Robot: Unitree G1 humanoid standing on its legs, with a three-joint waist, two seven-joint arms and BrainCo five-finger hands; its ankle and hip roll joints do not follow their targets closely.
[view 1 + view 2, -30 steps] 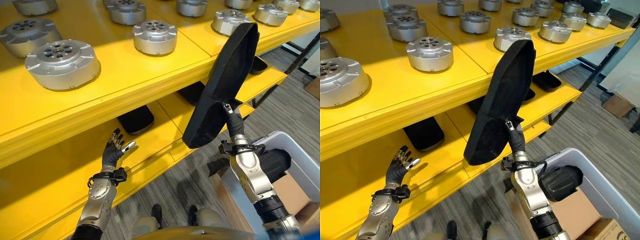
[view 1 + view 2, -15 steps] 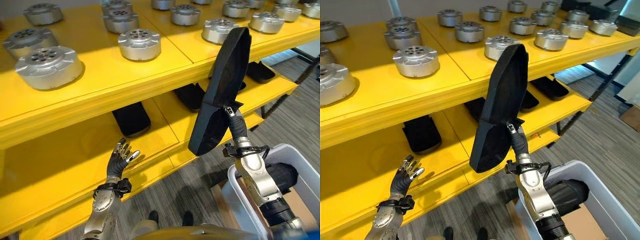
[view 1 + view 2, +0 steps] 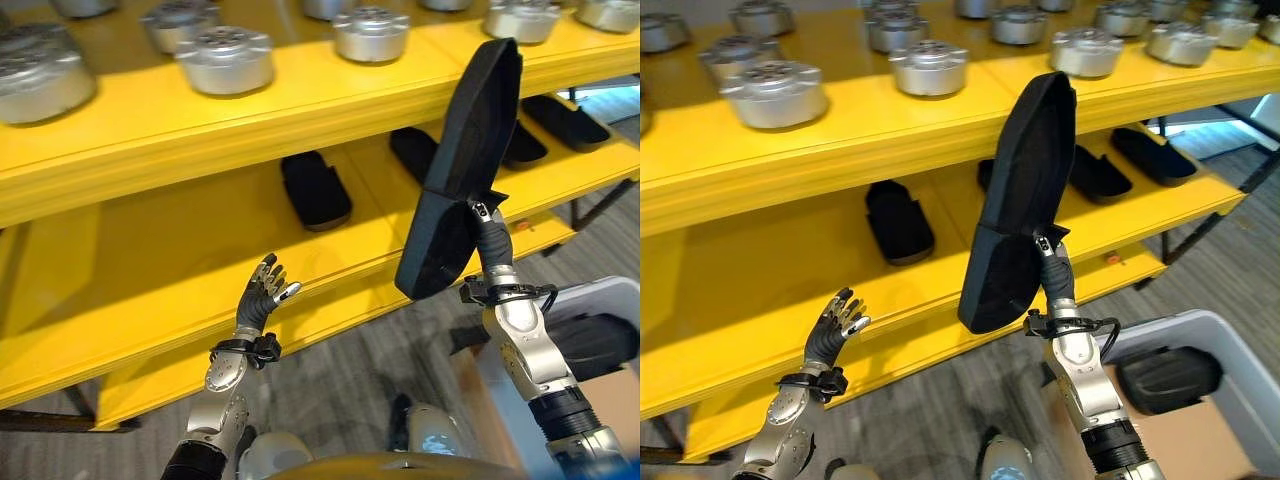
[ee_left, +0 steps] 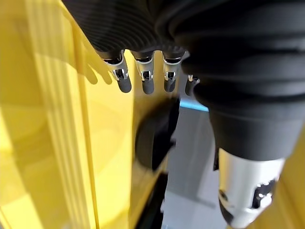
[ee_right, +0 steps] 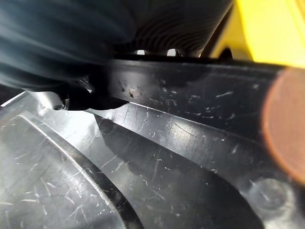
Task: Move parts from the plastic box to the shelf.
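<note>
Parts, the long black moulded plastic kind, are what we are moving; one long black moulded plastic part stands upright and tilted above our right hand, its top above the front edge of the upper tier. Largest first: the yellow metal shelf spans everything ahead of both hands. Its upper tier carries round silver machined metal discs; its lower tier carries matching black parts, lying flat and well apart.

To the right of and below the right wrist sits the pale grey plastic box, with another black part inside.

Risks, as we judge them: the held part is tall and gripped only just below its middle, so it could pivot or slip in the hand. Its top could knock the upper tier's edge on the way in, since the lower tier's opening looks low for a part carried upright. Laying it down onto a part already there is also possible.

Right hand: fingers sit against the part's lower section, apparently clasped on it. The right wrist view shows scratched black plastic pressed right up to the hand.

Left hand: raised near the lower tier's front edge, fingers spread and straight, holding nothing, touching nothing.
</note>
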